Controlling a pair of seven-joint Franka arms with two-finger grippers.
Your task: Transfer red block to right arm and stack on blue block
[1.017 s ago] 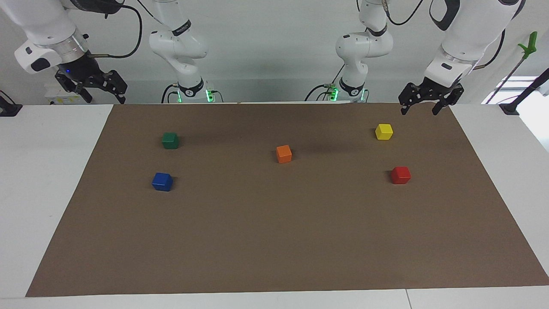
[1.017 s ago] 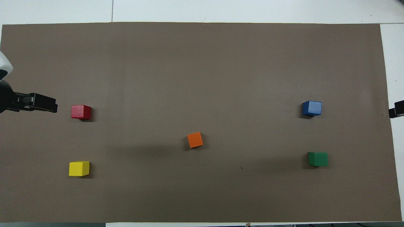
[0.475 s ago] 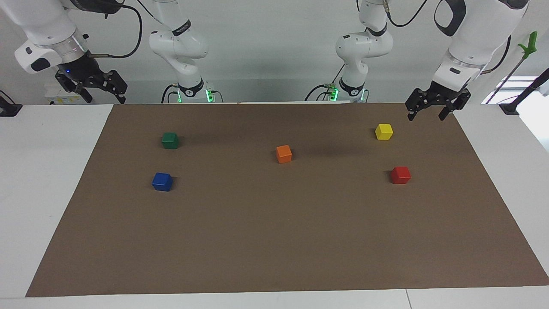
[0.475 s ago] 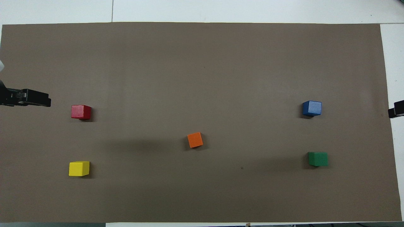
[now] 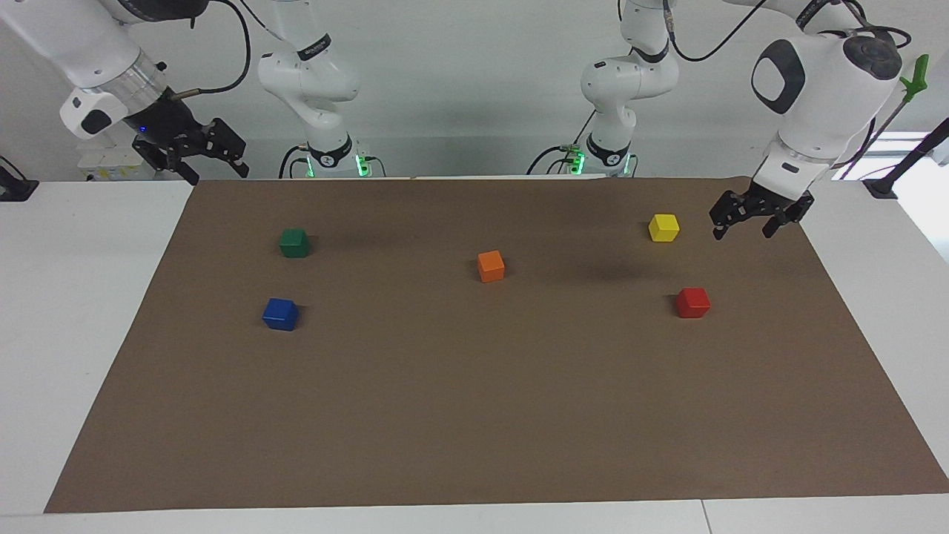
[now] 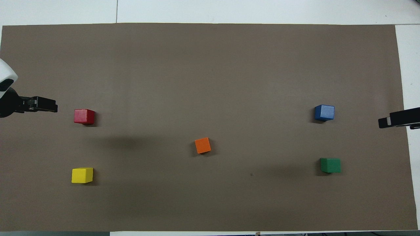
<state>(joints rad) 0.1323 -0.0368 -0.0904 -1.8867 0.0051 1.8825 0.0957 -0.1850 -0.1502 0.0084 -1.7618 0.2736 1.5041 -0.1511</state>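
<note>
The red block [image 5: 692, 302] sits on the brown mat toward the left arm's end; it also shows in the overhead view [image 6: 84, 116]. The blue block [image 5: 280, 314] sits toward the right arm's end, and shows in the overhead view [image 6: 324, 112]. My left gripper [image 5: 742, 234] is open and empty, up in the air over the mat's edge at the left arm's end, apart from the red block; its tip shows in the overhead view [image 6: 54, 108]. My right gripper [image 5: 219, 176], with a blue light at its wrist, is open and empty, raised over the mat's edge at the right arm's end [image 6: 381, 123].
A yellow block [image 5: 663, 227] lies nearer to the robots than the red block. An orange block [image 5: 491, 265] sits mid-mat. A green block [image 5: 294, 242] lies nearer to the robots than the blue block. The brown mat [image 5: 474, 415] covers most of the white table.
My left gripper has come down and moved out over the mat's edge, closer to the red block. My right gripper has shifted inward toward the mat. No block has moved.
</note>
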